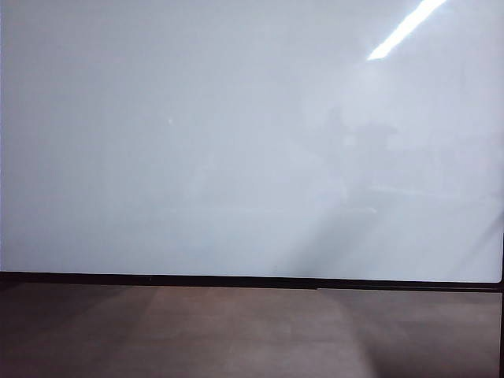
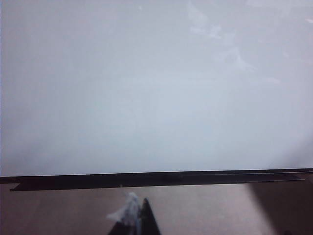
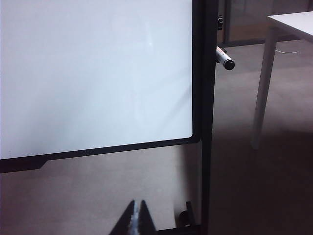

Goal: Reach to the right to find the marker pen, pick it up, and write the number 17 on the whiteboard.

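The whiteboard (image 1: pixel 236 142) fills most of the exterior view, glossy white with a thin black lower edge; no gripper shows there. The marker pen (image 3: pixel 225 59), white with a black cap, sticks out from the black frame post at the board's right side, seen in the right wrist view. My right gripper (image 3: pixel 137 201) is shut and empty, low in front of the whiteboard (image 3: pixel 93 73), well short of the pen. My left gripper (image 2: pixel 138 201) faces the whiteboard (image 2: pixel 146 98) with its fingers together on a small white scrap of tissue (image 2: pixel 128 209).
The board's black stand post (image 3: pixel 205 147) runs down to a foot with a caster (image 3: pixel 186 215). A white table (image 3: pixel 293 19) with a pale leg (image 3: pixel 261 88) stands beyond the post. Brown-grey matte floor (image 1: pixel 252 331) lies below the board.
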Motion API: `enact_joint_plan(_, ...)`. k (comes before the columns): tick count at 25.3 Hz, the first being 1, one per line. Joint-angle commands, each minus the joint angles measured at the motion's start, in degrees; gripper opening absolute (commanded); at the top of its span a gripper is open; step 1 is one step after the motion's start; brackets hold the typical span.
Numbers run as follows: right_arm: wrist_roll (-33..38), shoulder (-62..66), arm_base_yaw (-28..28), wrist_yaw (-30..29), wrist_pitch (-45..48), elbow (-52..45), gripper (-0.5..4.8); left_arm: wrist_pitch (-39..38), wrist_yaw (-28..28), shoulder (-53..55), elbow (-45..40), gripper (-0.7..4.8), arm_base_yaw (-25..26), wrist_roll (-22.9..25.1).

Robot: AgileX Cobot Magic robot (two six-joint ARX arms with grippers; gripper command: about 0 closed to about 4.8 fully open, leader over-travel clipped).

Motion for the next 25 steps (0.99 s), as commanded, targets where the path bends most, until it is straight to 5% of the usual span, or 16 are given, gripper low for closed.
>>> enact_joint_plan(1,0.1,0.0,0.0,0.0,1.1,-0.1,-0.05,0.7,0.0,0.1,0.0,-0.05,0.1,-0.2)
enact_joint_plan(16,0.3,0.0,0.0,0.2,1.4,-0.1,-0.05,0.7,-0.3,0.1,0.0,-0.05,-1.7,-0.2)
enact_joint_plan(25,0.9,0.0,0.0,6.6,3.9,-0.1,-0.05,0.7,-2.6,0.1,0.0,-0.05,-22.7,-0.2)
